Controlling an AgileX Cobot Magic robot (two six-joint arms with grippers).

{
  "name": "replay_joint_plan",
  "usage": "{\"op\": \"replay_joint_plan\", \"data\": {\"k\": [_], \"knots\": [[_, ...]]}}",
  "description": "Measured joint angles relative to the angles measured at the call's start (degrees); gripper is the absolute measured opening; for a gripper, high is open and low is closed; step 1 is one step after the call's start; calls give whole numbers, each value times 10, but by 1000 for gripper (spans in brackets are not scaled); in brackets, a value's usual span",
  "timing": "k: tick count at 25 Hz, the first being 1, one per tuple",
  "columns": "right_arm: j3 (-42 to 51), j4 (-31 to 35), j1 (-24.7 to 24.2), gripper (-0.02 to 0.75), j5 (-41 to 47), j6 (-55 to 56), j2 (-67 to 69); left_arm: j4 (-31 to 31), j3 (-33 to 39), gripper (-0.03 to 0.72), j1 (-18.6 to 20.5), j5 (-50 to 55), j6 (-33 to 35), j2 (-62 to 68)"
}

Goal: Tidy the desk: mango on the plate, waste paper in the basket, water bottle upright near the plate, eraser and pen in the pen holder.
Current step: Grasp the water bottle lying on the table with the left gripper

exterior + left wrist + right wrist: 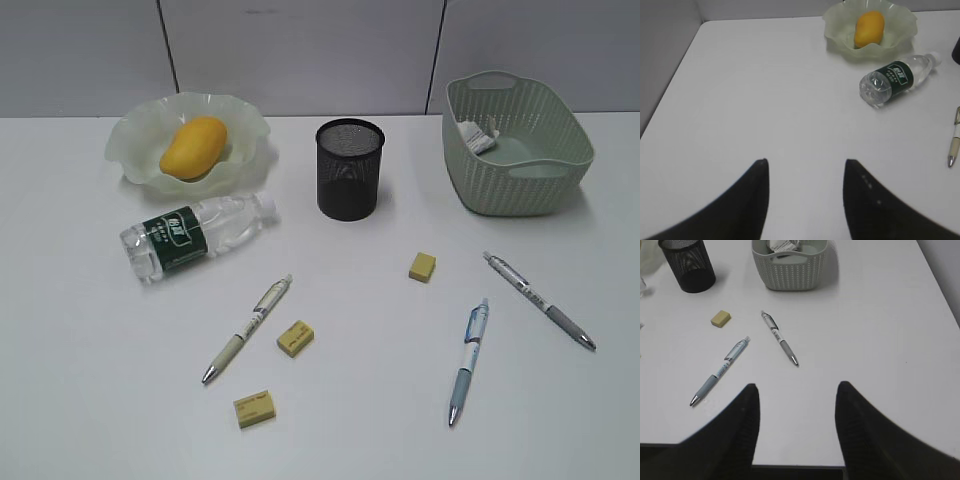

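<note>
Although the mango (193, 147) already lay on the plate (135, 130) and the waste paper (477, 138) in the basket (520, 185), we found the water bottle (195, 235) on its side, pens and erasers outside the pen holder (350, 170), both grippers (805, 197) (797, 422) apart, empty.

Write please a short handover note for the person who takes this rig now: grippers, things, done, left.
Left gripper and right gripper: open, empty, above the desk.
Done: mango on plate; waste paper in basket.
Left: water bottle lies on its side by the plate, stand it up. Three pens and three erasers lie on the desk; all go into the pen holder.
</note>
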Motion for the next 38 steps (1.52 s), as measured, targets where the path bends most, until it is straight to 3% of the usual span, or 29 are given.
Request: {"op": "replay_joint_plan", "data": {"k": [15, 17, 21, 27, 33, 38], "knots": [[0, -6, 0, 395, 0, -8, 0, -2, 0, 377, 0, 0, 0, 0], [0, -7, 0, 394, 0, -8, 0, -1, 0, 428, 0, 0, 0, 0], [0, -7, 0, 394, 0, -8, 0, -1, 0, 630, 0, 0, 0, 22], [0, -7, 0, 394, 0, -8, 0, -5, -41, 634, 0, 20, 52, 152], [0, -7, 0, 394, 0, -8, 0, -76, -158, 608, -2, 41, 125, 372], [0, -7, 0, 394, 0, -8, 0, -104, -250, 596, -36, 58, 203, 586]]}}
